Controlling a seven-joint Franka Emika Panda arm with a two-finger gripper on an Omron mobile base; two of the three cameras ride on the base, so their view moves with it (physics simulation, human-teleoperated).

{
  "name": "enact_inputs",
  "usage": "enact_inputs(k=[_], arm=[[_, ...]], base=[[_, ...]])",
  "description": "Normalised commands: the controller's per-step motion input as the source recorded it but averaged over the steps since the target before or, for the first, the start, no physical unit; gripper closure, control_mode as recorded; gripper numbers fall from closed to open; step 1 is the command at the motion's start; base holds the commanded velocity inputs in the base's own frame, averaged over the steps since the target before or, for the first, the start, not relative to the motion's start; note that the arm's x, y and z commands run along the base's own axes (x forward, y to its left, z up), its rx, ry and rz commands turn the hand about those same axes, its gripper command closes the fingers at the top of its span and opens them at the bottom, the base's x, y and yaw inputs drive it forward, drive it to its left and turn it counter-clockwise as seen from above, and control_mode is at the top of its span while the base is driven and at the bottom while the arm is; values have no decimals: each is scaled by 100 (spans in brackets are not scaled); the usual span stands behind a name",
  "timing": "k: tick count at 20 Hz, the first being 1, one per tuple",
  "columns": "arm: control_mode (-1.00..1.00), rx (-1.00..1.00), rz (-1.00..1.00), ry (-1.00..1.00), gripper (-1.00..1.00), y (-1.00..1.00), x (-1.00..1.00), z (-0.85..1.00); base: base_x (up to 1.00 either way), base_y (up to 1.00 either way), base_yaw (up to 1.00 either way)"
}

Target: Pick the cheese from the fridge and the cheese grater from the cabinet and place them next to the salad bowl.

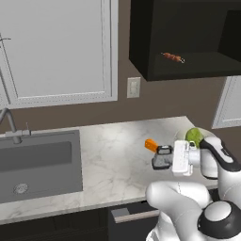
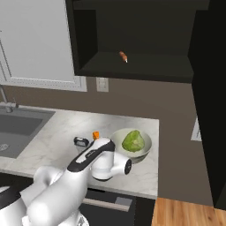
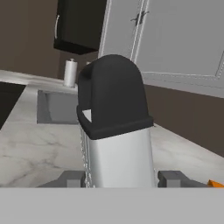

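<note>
Cheese grater (image 3: 116,131) sits between jaws, looks gripped by gripper (image 1: 162,157) low over marble tabletop (image 1: 113,160), black handle end pointing away from hand. Whether grater base touches tabletop, can't tell. Cheese (image 1: 150,144), orange wedge, lies on tabletop just beside grater. Salad bowl (image 2: 142,152) with green leaves close by, on arm's right, near tabletop end. Dark cabinet (image 1: 141,47) open above, brown skewer (image 1: 172,57) on its shelf. Sink (image 1: 37,164) well off to left.

Cheese (image 1: 150,144) just behind cheese grater (image 1: 163,157) — salad bowl (image 2: 145,151) right, on counter (image 1: 113,155)
</note>
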Motion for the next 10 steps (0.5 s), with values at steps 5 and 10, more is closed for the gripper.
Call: enact_inputs(k=[5,10], arm=[[-100,-3,0,0,100,14,25,-26],[-100,-3,0,0,100,14,-1,-29]], base=[[0,0,0],[0,0,0]])
